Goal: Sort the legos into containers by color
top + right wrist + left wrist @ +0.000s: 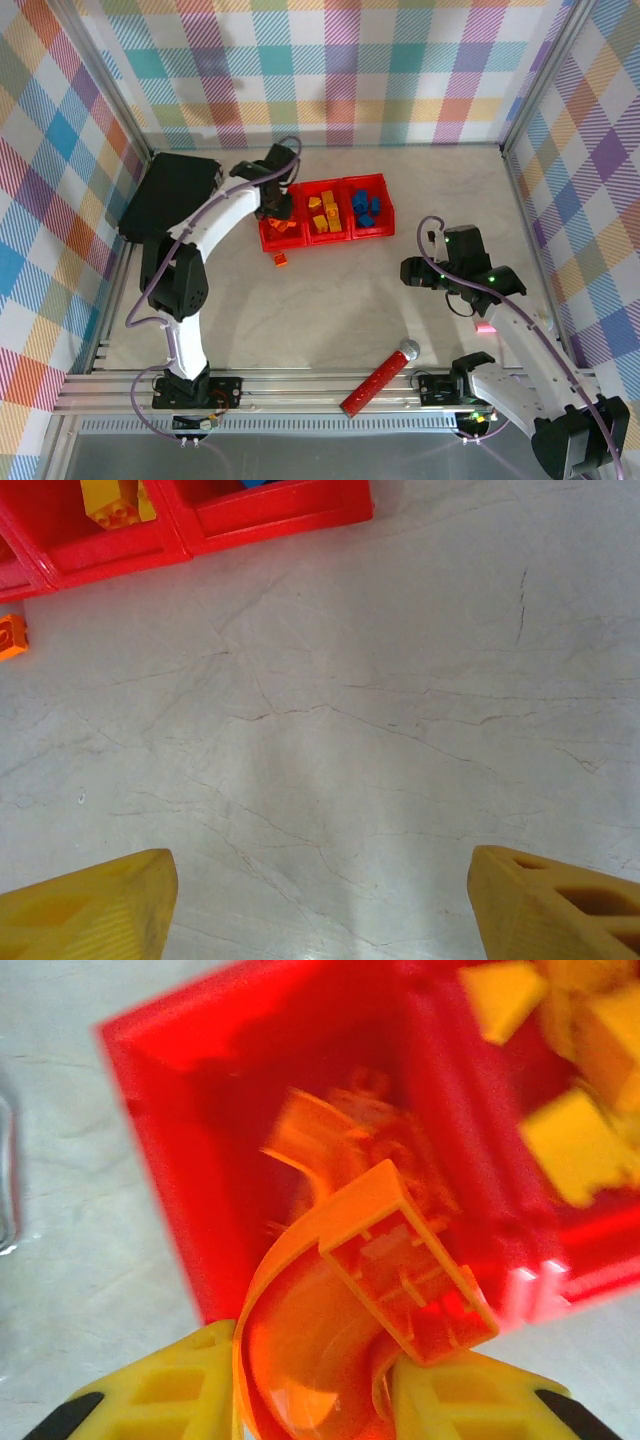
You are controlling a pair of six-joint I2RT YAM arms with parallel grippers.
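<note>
Legos (284,228), tiny plastic bricks in orange, yellow and blue, look nearly all sorted. Nearest, a long red cylinder with a silver ball end (378,378) lies idle on the pale marbled desk (330,320). Further in on the right, the right jaws hang wide open and empty over bare desk. One small orange brick (281,260) sits loose just near of the row of three bright red plastic bins (330,239). Yellow bricks (325,213) lie in the middle bin, blue bricks (368,207) in the right one. Over the left bin (160,1160), the left jaws pinch an orange arched brick (370,1290) at a narrow gap. The drop seems in hand: next those jaws should spread to release it among the orange pieces, then fetch the loose brick
</note>
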